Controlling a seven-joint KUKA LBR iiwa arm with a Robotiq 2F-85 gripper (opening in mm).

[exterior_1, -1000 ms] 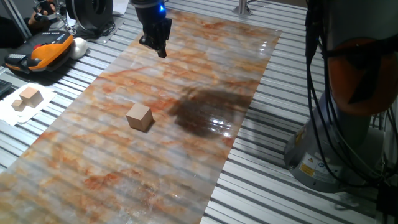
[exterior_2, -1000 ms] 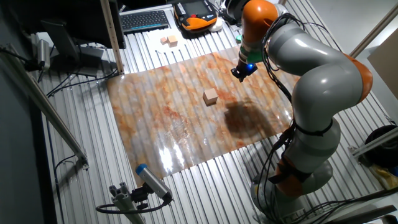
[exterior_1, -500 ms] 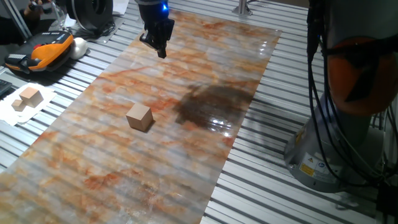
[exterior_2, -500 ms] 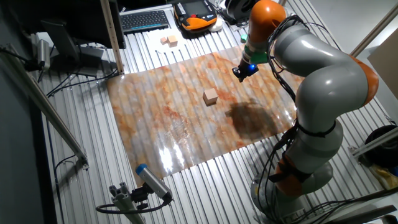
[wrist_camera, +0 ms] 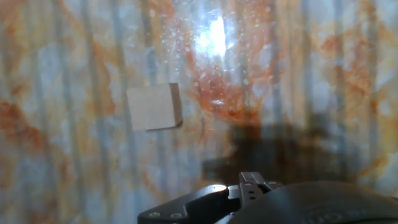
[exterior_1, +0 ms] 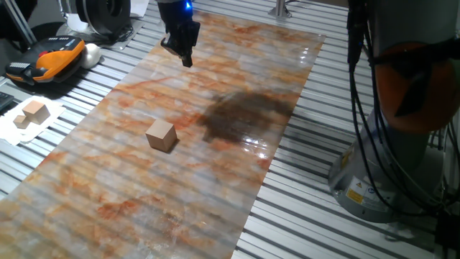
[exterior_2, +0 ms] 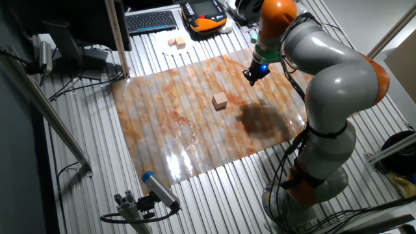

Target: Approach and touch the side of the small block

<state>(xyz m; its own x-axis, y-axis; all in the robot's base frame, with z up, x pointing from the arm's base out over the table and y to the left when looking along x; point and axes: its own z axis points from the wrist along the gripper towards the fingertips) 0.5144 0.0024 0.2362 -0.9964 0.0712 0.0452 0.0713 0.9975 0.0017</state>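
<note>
Little is being changed vs. a second ago: the end effector is being held still over the far end of the counter, while the small block is being left exactly where it was.

The small block is sitting flat near the middle of the marbled sheet, well apart from the end effector, w/ nothing beside it. That spot is probably being kept open so any side face can be reached; the face toward the arm looks the easiest approach. The end effector is being held high over the far end, fingers pointing down at the sheet, so the approach is judged as barely begun. In the hand view the small block is being seen up and left of centre, so a sideways shift plus descent is probably being called for.

The end effector is shut, though it is small & dark in both fixed views, and in the hand view a dark housing is being shown at the bottom edge. Nothing is being gripped, as far as can be seen.

Paler blocks on white paper are lying off the sheet. Glare is washing out part of the hand view.
</note>
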